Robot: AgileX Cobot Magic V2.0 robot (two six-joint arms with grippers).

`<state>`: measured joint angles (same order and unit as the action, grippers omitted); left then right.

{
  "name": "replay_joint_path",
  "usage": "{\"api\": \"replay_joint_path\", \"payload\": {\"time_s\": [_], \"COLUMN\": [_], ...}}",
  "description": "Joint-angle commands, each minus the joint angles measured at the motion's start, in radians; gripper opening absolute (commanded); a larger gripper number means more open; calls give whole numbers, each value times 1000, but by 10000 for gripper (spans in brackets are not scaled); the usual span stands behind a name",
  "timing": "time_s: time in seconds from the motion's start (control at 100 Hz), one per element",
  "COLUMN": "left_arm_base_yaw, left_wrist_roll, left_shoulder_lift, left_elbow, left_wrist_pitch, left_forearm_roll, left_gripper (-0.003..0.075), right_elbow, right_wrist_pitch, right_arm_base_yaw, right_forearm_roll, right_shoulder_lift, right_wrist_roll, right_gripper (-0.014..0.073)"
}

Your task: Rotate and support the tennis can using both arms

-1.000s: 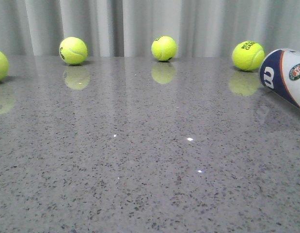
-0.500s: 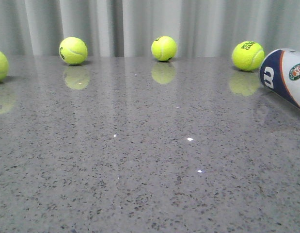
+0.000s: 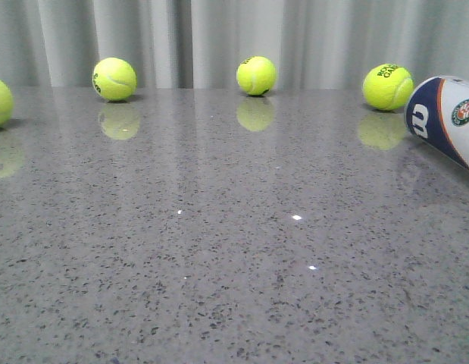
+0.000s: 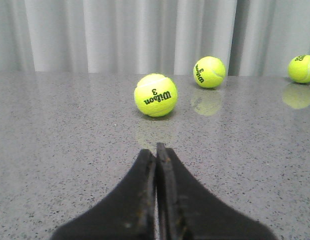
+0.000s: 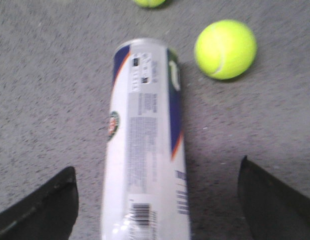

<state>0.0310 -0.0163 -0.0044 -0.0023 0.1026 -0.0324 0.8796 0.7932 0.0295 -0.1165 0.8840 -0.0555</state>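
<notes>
Between the right gripper's [image 5: 157,200] spread fingers, the tennis can [image 5: 144,145] lies lengthwise; left gripper [image 4: 156,152] clenched.

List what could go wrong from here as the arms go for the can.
The tennis can lies on its side on the smooth table, so a nudge from the open right gripper could roll it away. A tennis ball sits close beside it and could be knocked. The left gripper has its jaws shut, facing another ball, not the can.
</notes>
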Motion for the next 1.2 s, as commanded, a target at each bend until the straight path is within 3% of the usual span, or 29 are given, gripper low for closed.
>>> {"api": "replay_joint_path", "payload": {"time_s": [0.0, 0.6, 0.67, 0.73, 0.84, 1.01, 1.19], "left_arm_base_yaw": [-1, -1, -1, -1, -1, -1, -1], "left_wrist_roll": [0, 0, 0, 0, 0, 0, 0], "left_shoulder_lift": [-39, -39, -39, -39, -39, -39, -39], "left_elbow": [46, 46, 46, 46, 46, 46, 46], "left_wrist_pitch": [-73, -73, -73, -73, -73, -73, -73], "left_forearm_roll": [-9, -9, -9, -9, -9, -9, -9], "left_gripper": [-21, -21, -21, -21, -21, -21, -21], "right_elbow": [76, 201, 201, 201, 203, 257, 340], "right_wrist_pitch": [-12, 86, 86, 86, 85, 130, 170], "right_arm_base_yaw": [8, 9, 9, 9, 9, 15, 94], "right_forearm_roll": [-45, -87, -88, -88, -88, -90, -89], "right_shoulder_lift": [78, 497, 504, 504, 504, 504, 507], "right_wrist_roll": [11, 11, 11, 11, 12, 46, 114], "right_gripper": [638, 631, 573, 455, 316, 313, 313]}}
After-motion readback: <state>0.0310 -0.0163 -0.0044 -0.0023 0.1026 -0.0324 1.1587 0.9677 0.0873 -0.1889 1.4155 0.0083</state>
